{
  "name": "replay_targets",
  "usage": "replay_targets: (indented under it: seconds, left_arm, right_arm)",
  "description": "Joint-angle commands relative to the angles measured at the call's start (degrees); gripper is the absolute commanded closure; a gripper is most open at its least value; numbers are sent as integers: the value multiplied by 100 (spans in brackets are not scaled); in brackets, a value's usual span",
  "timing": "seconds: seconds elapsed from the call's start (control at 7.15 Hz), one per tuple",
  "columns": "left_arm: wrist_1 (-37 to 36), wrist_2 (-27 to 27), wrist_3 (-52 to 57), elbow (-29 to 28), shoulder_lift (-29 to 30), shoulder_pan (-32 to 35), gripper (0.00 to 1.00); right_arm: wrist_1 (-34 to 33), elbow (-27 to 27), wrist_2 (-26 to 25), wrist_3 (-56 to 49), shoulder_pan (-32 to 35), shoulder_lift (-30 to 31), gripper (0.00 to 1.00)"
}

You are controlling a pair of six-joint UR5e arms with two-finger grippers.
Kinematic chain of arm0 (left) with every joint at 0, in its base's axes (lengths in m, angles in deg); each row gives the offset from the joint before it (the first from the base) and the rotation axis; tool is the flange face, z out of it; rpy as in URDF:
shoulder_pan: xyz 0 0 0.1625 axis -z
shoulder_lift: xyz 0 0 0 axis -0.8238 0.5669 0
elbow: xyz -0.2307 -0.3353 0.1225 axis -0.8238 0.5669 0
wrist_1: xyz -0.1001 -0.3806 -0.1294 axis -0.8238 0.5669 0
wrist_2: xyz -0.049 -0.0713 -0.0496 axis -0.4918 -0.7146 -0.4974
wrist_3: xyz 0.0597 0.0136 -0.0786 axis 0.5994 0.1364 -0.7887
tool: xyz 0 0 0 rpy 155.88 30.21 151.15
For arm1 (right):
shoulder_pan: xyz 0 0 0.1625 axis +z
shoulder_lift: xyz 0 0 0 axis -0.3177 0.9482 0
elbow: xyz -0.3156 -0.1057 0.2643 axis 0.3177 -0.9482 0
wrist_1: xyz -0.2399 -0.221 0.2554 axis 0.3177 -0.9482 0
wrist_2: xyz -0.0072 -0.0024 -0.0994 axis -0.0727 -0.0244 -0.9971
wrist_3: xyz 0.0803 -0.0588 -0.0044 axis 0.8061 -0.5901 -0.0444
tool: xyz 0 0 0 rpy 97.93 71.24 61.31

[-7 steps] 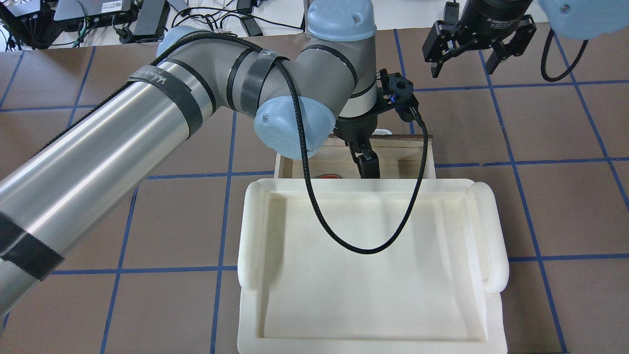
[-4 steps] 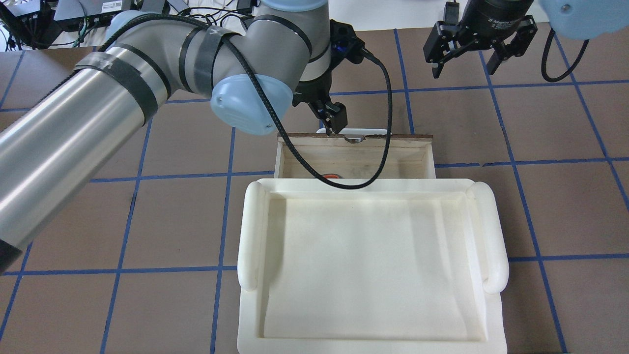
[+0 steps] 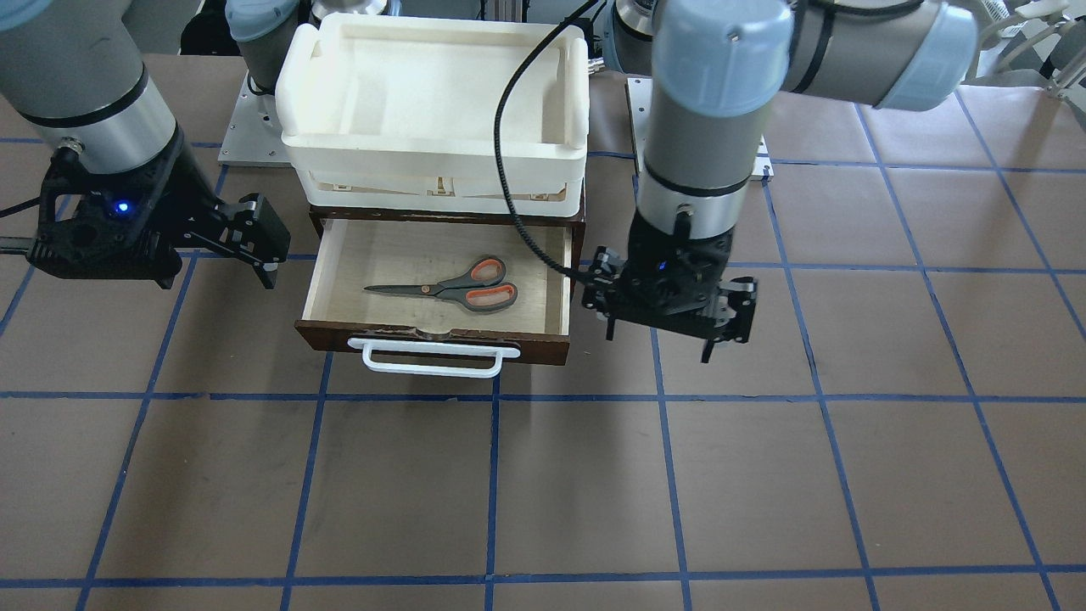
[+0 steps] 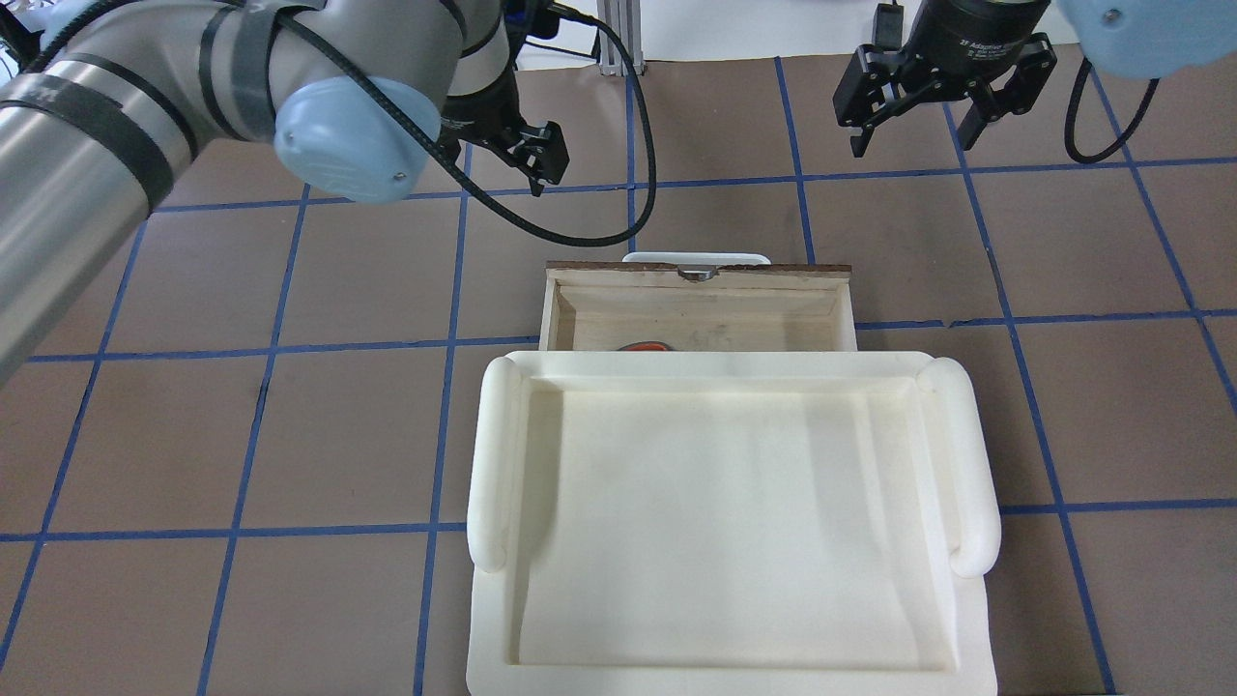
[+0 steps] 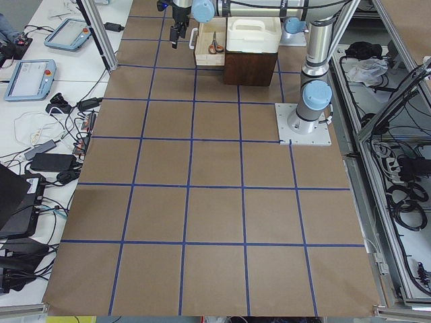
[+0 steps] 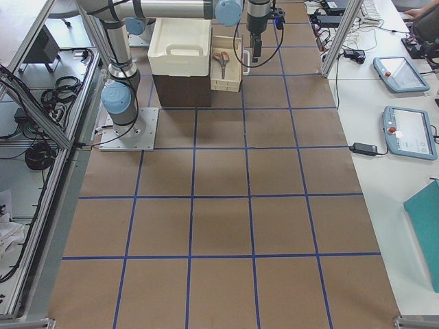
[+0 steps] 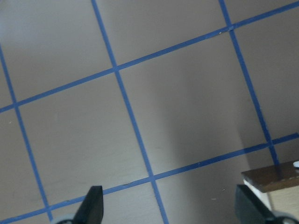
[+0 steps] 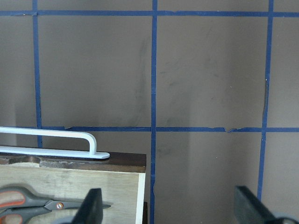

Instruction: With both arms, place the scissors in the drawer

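Wrist views: left gripper (image 7: 170, 210) fingers wide, empty; right gripper (image 8: 170, 210) likewise; scissors (image 3: 454, 288) lie in drawer (image 3: 543, 346).

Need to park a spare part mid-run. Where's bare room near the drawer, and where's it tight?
Free: the brown blue-gridded table past the white bar handle, operators' side; the cream-white tray floor. Tight: beside the dark brown wooden drawer, flanked by the open left gripper and right gripper; grey-and-orange scissors fill its middle.
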Motion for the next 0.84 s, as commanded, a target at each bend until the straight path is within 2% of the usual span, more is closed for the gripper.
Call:
replay_targets:
  seconds: [0.0,0.14,0.28,0.42,0.56,0.7]
  left_arm:
    - [983,-287,-62,-82,-567,-418,0]
    - [1230,-393,32,39,-926,-375,1]
    - [1119,-447,329,484,-1173,-392,8]
    - [100,-421,480,1202,-1332,-409,10]
    - [-763,-438,429,1383,-1412,-488,1]
    - [-702,-377,376,1203,-1352,-541,0]
  right_arm:
    - [1,23,-15,-26,5,2,0]
    - [1,23,-15,-26,5,2,0]
    - [1,23,-15,-35,5,2,0]
    - [1,23,20,-27,14,2,0]
    - [1,23,20,-26,14,2,0]
    - [36,23,29,-26,14,2,0]
